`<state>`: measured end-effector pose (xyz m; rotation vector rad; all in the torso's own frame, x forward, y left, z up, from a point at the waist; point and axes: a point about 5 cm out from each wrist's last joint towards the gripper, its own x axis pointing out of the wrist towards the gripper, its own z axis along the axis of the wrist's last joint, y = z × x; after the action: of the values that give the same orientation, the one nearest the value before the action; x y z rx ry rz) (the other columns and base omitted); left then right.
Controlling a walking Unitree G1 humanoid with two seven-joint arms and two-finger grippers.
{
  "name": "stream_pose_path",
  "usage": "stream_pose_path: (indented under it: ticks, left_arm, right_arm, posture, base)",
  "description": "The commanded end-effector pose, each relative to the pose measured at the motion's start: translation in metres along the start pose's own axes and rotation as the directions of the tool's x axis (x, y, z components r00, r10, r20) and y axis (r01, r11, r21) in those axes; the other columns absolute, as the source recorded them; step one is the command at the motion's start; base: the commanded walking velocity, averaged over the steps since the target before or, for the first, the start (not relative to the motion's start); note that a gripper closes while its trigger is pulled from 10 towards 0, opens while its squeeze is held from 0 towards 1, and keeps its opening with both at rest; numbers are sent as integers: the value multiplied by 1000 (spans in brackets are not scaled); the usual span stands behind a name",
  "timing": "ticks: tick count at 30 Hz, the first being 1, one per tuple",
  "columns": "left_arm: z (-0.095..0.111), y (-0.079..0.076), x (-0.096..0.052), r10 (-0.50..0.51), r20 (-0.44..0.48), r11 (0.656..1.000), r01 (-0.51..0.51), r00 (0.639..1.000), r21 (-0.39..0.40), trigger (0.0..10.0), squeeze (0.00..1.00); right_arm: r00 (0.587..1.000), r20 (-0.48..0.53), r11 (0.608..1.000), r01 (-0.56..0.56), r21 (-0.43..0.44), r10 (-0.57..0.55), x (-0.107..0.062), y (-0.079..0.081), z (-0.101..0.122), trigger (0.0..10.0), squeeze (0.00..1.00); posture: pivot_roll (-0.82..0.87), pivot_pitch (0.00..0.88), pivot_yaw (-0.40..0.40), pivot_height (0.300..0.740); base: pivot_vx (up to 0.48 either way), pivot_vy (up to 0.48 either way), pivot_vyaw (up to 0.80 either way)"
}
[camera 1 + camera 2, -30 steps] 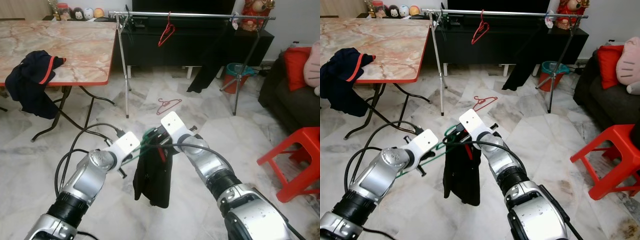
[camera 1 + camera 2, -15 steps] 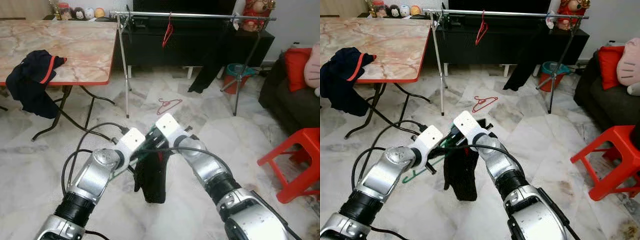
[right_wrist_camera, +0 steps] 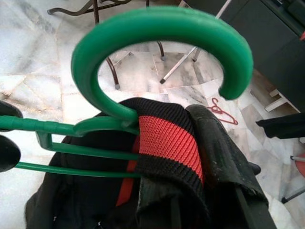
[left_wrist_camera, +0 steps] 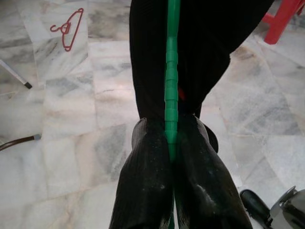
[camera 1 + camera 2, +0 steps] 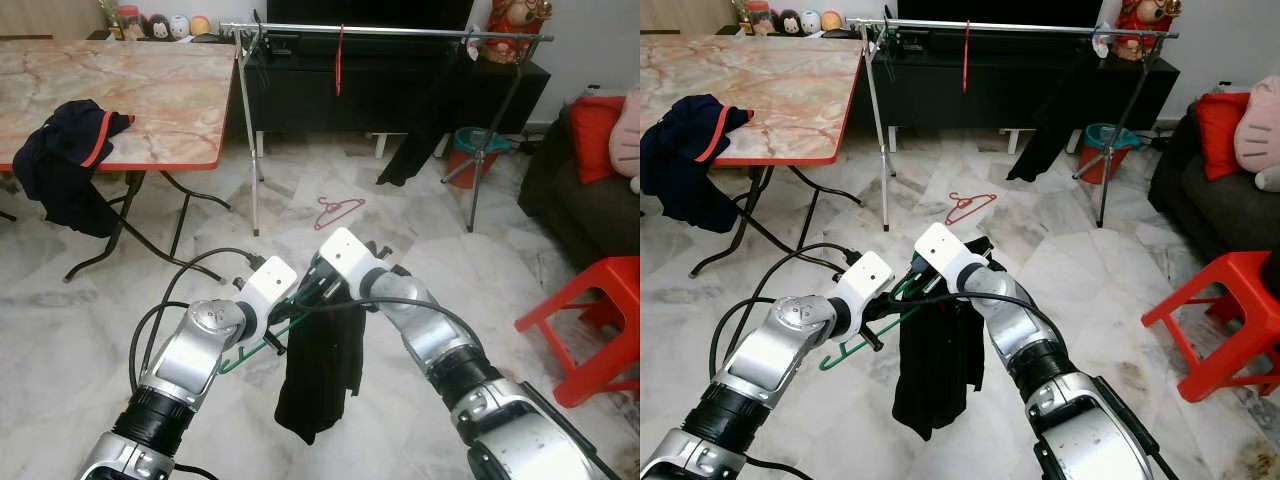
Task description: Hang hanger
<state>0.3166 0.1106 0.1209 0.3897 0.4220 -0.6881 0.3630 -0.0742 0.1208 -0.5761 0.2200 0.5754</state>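
Note:
A green plastic hanger [image 5: 854,346] carries a black garment [image 5: 320,380] with a red collar stripe [image 3: 167,138], held low over the marble floor between my two arms. My left gripper [image 4: 170,143] is shut on the hanger's green bar [image 4: 170,71]. My right gripper [image 5: 322,290] is shut on the garment's collar at the base of the green hook [image 3: 162,24]. The metal clothes rail [image 5: 400,32] stands well ahead across the room, with a red hanger [image 5: 339,60] on it.
Another red hanger [image 5: 337,210] lies on the floor before the rail. A marble-top folding table [image 5: 150,90] with a dark garment [image 5: 65,160] is at left. A red stool [image 5: 600,320] and a sofa [image 5: 590,200] are at right. Black cables [image 5: 190,265] loop from my arms to the grippers.
The black garment now hangs longer and lower from the hanger, and both grippers have shifted slightly right. The red hanger on the rail has swung edge-on.

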Motion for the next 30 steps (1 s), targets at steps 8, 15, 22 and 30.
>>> stream_pose_path:
  ticks: [8,15,22,30]
  left_arm:
    - [11,-2,1,-30,85,999,29,996,12,10000,0]
    - [8,-14,-3,-135,90,990,130,987,54,10000,0]
    - [2,-21,-4,-190,60,979,185,980,86,10000,0]
    - [-2,-24,-5,-214,41,973,209,976,100,10000,0]
  right_arm:
    - [1000,-2,1000,2,-13,-2,-9,-7,-9,10000,0]
    - [1000,-1,994,4,-107,-4,-12,-16,-9,10000,0]
    - [1000,12,986,-1,-168,3,-12,-22,-3,10000,0]
    - [997,56,974,-43,-224,57,-11,-21,11,10000,0]
  posture:
    - [-112,0,-75,740]
    - [-113,0,-76,740]
    - [-110,0,-78,740]
    - [-110,0,-80,740]
  base:
    - [0,0,0]
    - [0,0,0]
    - [0,0,0]
    - [0,0,0]
